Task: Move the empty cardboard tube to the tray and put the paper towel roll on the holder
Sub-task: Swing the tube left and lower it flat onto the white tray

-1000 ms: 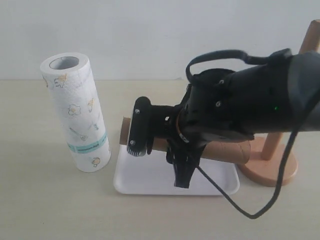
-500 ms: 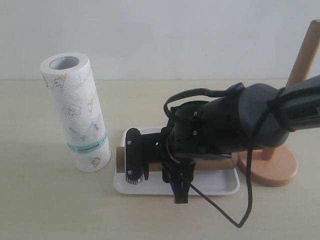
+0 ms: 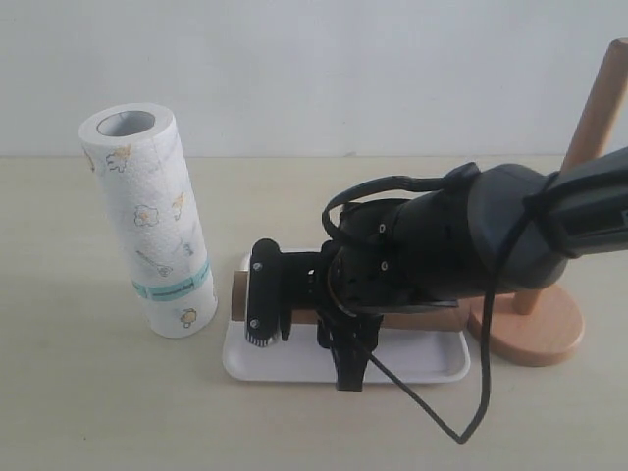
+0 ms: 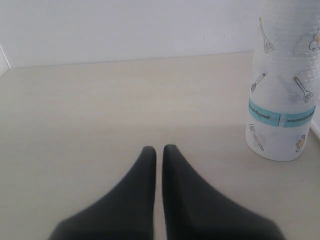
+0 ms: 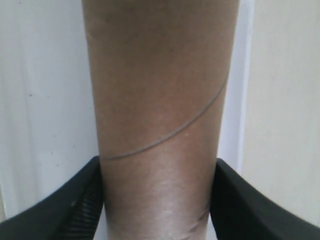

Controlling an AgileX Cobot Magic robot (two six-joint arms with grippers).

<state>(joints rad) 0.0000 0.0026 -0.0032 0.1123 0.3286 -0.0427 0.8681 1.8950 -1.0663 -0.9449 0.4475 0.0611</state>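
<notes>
The empty cardboard tube (image 3: 238, 294) lies lengthwise low over the tray (image 3: 294, 365); its left end and part of its right side show past the black right arm. My right gripper (image 3: 348, 339) is shut on its middle. In the right wrist view the brown tube (image 5: 160, 100) fills the gap of the gripper (image 5: 157, 200), a black finger pressed on each side and the white tray (image 5: 45, 100) beneath. The paper towel roll (image 3: 147, 221) stands upright left of the tray. The holder (image 3: 535, 329) stands at the right with its post bare. My left gripper (image 4: 159, 150) is shut on nothing, with the roll (image 4: 285, 90) standing some way beyond its tips.
The right arm's cable (image 3: 442, 417) loops down in front of the tray. The holder's post (image 3: 594, 108) rises just behind the right arm. A pale wall runs along the table's back edge (image 3: 294, 157).
The right arm came down and brought the tube from above the tray to low over it. In the last half second arm and tube shifted slightly back. The roll and holder stayed put.
</notes>
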